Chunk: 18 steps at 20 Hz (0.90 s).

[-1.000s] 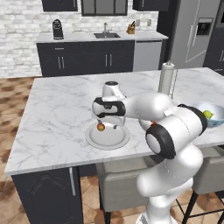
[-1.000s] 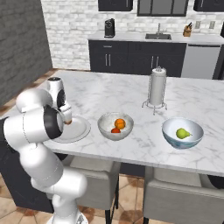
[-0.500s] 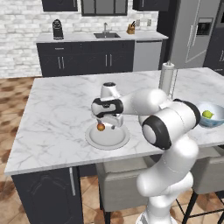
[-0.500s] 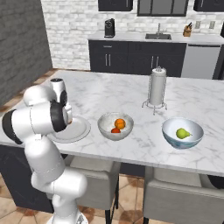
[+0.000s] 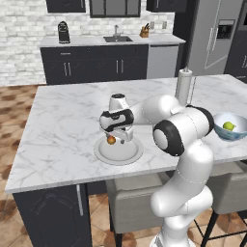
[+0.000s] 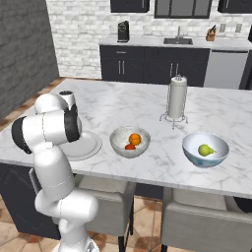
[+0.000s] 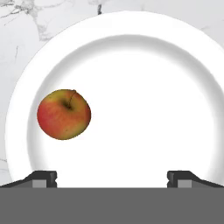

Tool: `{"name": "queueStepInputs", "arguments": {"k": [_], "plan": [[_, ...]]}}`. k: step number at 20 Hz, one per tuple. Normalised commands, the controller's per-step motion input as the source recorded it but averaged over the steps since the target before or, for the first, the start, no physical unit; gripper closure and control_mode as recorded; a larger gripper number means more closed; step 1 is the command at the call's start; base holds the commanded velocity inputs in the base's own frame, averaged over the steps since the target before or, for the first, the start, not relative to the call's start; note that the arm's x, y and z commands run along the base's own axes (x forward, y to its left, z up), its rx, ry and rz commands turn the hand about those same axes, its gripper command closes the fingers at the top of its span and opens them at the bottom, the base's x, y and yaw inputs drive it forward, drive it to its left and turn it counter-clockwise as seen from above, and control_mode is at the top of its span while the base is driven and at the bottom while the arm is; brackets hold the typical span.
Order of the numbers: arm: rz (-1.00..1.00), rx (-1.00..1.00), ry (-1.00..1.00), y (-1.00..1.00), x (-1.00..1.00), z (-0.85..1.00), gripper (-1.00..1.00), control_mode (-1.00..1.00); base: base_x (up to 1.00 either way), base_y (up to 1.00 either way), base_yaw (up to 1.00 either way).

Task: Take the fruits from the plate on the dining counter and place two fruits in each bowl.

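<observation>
On the dining counter (image 5: pixel 62 120) lies the pale plate (image 5: pixel 126 155) with one brownish-red fruit (image 5: pixel 111 140) on it. My gripper (image 5: pixel 119 136) hangs open just above the plate, close beside that fruit. In the hand view the fruit (image 7: pixel 64 114) sits left of centre on the plate (image 7: pixel 144 57), ahead of my left fingertip (image 7: pixel 43 178), with nothing between the fingers of the gripper (image 7: pixel 112 178). The speckled bowl (image 6: pixel 118 140) holds an orange fruit (image 6: pixel 135 139) and a red-orange one (image 6: pixel 130 146). A yellow-green fruit (image 6: pixel 205 149) lies in the light blue bowl (image 6: pixel 189 147).
A paper towel holder (image 6: pixel 176 97) stands upright on the counter behind the two bowls. Stools (image 6: pixel 197 221) stand along the counter's near edge. At the back wall runs a dark counter with a sink (image 5: pixel 117 38) and a coffee machine (image 5: pixel 63 32).
The hand has stayed over the plate with its jaws open. The arm's elbow has swung a little between the frames. The fruits and bowls have not moved.
</observation>
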Motion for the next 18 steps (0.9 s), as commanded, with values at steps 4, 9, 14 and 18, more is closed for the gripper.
{"name": "queueStepInputs", "arguments": {"k": [4,9,14,18], "plan": [[-0.01,0.0,0.0,0.09,0.18,-0.18,-1.0,-1.0,0.0,0.0,0.0],[0.0,0.0,0.0,0.09,0.21,-0.16,-1.0,-1.0,0.0,0.0,0.0],[0.0,0.0,0.0,0.0,0.15,-0.12,-1.0,-1.0,0.0,0.0,0.0],[0.0,0.0,0.0,0.0,0.17,-0.09,-1.0,-1.0,0.0,0.0,0.0]]}}
